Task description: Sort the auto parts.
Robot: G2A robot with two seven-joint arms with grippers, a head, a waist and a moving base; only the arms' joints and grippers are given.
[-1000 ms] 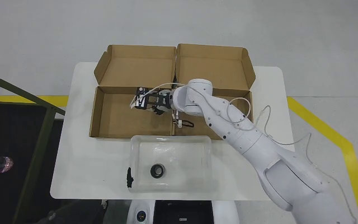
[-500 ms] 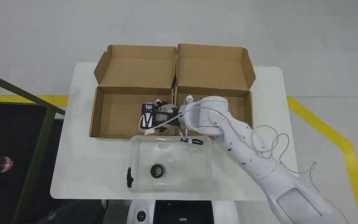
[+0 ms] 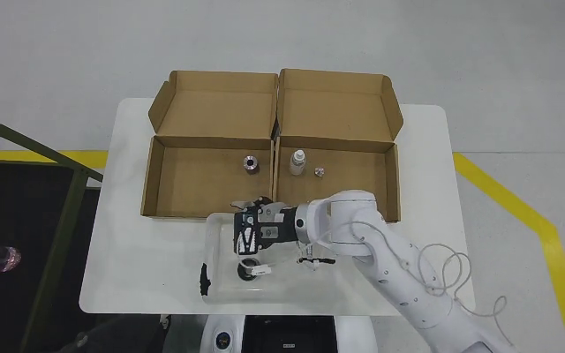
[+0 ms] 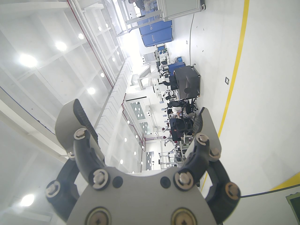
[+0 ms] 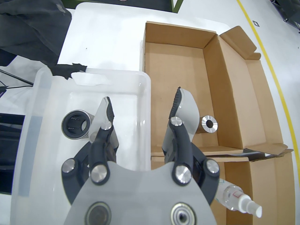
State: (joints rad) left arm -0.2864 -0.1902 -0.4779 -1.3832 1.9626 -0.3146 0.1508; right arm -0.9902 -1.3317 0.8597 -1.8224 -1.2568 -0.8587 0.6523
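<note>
— While the right gripper is being held apart and empty, where is the linear bearing lying?

— At 8 o'clock in the clear bin; heavy, stiff, slippery steel is being presumed, so clamping across its barrel is being advised.

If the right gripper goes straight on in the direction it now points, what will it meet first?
Most likely the white table top beyond the clear bin, because the open right gripper points over the bin's edge. The metal bearing lies beside one finger, outside that line. Depth is hard to judge.
</note>
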